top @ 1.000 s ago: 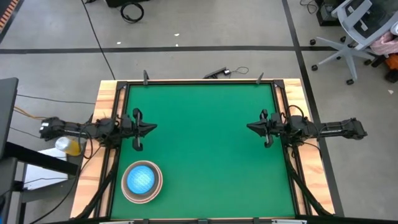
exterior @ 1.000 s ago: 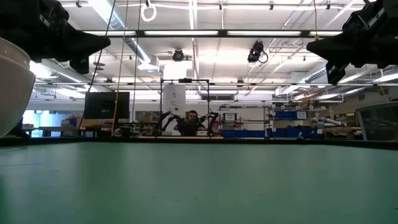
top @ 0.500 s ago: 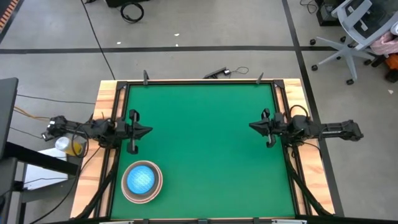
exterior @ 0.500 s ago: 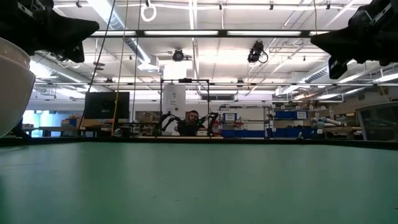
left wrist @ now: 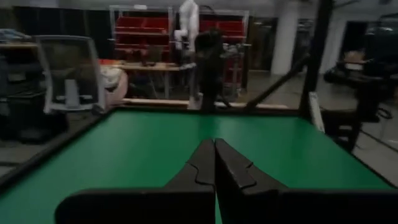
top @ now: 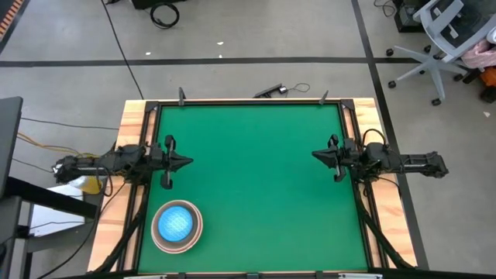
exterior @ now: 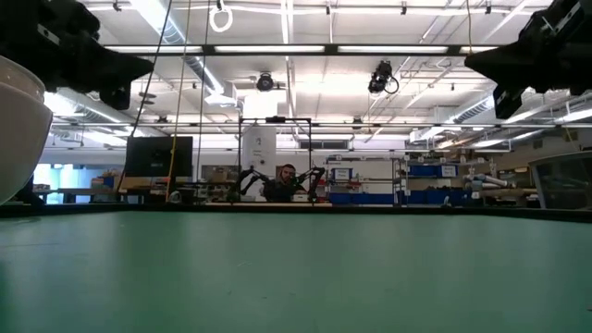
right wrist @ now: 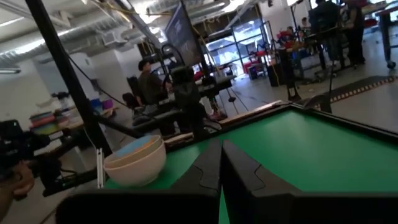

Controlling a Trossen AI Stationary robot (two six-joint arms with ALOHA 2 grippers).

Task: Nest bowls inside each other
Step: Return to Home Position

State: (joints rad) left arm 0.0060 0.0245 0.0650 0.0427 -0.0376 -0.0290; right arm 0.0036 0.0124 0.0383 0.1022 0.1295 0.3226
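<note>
The bowls sit nested in one stack [top: 177, 225] on the green mat near the table's near left corner, resting on the outer bowl's base. From above I see a tan rim around a light-blue speckled inside. The right wrist view shows the stack [right wrist: 135, 163] with a white outer wall, and the low view shows that white wall [exterior: 18, 129] at the picture's left edge. My left gripper [top: 188, 162] hangs shut above the left edge, pointing level across the table, well short of the stack. My right gripper [top: 315, 155] hangs shut above the right edge, facing it.
The green mat [top: 256, 178] lies bare between the two grippers. Wooden rails [top: 128, 155] frame the table, with two clamps [top: 180, 96] on the far rail. An office chair [top: 442, 39] stands on the floor beyond the far right corner. A person [exterior: 285, 178] sits far behind the table.
My left gripper has swung slightly about its base and now points straight across the table. The stack of bowls has stayed where it was.
</note>
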